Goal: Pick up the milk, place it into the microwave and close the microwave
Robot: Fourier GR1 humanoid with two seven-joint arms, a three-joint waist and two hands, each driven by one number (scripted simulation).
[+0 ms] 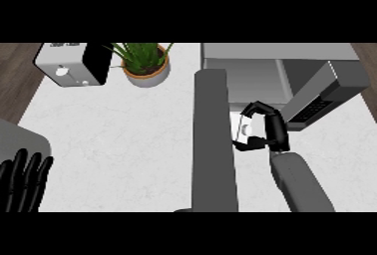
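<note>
While right hand is curled round the milk just off the open microwave at 1 o'clock, pickup looks done; placing inside and closing the door remain. Left hand rests open at 8 o'clock over the surface.

One microwave stands on the counter — door open. One milk carton, one potted plant and one toaster — each single. Two hands show: left, right.
</note>
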